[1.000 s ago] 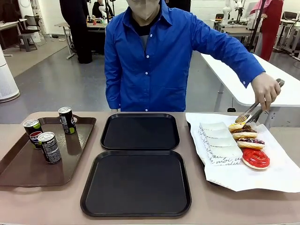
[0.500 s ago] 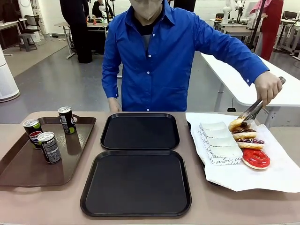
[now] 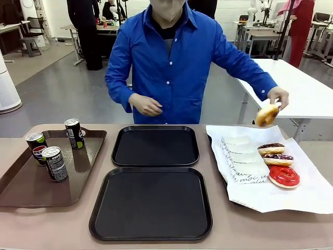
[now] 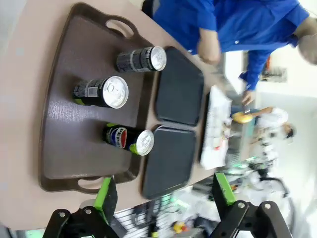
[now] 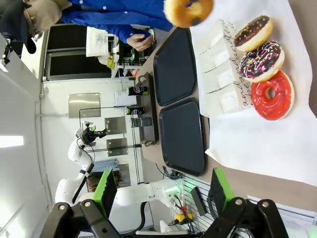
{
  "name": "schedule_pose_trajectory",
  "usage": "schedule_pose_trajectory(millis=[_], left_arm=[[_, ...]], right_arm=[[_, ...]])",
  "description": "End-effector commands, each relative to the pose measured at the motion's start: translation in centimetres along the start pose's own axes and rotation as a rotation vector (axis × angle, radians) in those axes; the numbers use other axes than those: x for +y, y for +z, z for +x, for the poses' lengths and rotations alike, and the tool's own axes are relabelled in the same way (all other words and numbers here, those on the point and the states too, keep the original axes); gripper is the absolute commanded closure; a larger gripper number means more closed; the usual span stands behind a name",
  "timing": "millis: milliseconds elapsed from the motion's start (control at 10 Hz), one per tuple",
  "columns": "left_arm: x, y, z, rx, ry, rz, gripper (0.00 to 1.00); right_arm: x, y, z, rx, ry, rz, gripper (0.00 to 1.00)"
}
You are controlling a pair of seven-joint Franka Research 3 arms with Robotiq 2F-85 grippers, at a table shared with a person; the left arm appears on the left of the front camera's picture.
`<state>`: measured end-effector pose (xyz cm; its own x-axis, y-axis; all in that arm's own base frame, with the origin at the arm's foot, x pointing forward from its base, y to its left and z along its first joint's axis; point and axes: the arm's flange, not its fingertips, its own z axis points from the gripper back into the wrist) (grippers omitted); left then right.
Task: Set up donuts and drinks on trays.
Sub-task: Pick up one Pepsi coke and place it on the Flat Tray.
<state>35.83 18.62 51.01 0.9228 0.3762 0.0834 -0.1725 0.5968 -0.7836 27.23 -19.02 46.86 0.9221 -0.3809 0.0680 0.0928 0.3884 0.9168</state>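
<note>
Two black trays lie mid-table, the far one [image 3: 155,147] and the near one [image 3: 151,204], both bare. Three soda cans [image 3: 54,163] stand on a brown tray [image 3: 31,188] at the left. A person's hand [image 3: 278,96] holds a golden donut [image 3: 266,115] above the white paper. Three more donuts lie there: chocolate [image 3: 271,149], sprinkled [image 3: 278,159] and red [image 3: 283,176], beside printed sleeves [image 3: 242,159]. My left gripper [image 4: 164,193] hangs open high, short of the cans [image 4: 101,92]. My right gripper [image 5: 163,191] is open away from the donuts [image 5: 271,95], holding nothing.
The white paper sheet [image 3: 307,192] covers the table's right side up to its edge. The person stands at the far side, the other hand [image 3: 145,104] raised over the far tray's back rim. A white table [image 3: 307,96] stands behind on the right.
The person has lifted the golden donut off the row on the paper and raised it. Their other hand has come up in front of the body.
</note>
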Motion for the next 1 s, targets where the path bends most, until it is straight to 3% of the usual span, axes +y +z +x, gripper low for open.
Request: schedule_pose_trajectory(millis=[0, 200, 400, 600, 900], left_arm=[[-6.0, -1.5, -3.6, 0.03, -0.192, 0.314, 0.0], [-10.6, -5.4, -5.6, 0.071, -0.31, 0.573, 0.0], [-14.2, -10.8, -8.2, 0.079, -0.461, 0.727, 0.0], [-15.2, -15.8, -10.1, 0.032, -0.524, 0.802, 0.0], [-14.8, -22.2, -9.5, 0.073, -0.485, 0.854, 0.0]], right_arm=[[0.0, 0.2, 0.0, -0.011, -0.001, 0.014, 0.0], [0.0, 0.2, 0.0, -0.011, -0.001, 0.014, 0.0], [0.0, 0.2, 0.0, -0.011, -0.001, 0.014, 0.0], [0.0, 0.2, 0.0, -0.011, -0.001, 0.014, 0.0], [0.0, 0.2, 0.0, -0.011, -0.001, 0.014, 0.0]])
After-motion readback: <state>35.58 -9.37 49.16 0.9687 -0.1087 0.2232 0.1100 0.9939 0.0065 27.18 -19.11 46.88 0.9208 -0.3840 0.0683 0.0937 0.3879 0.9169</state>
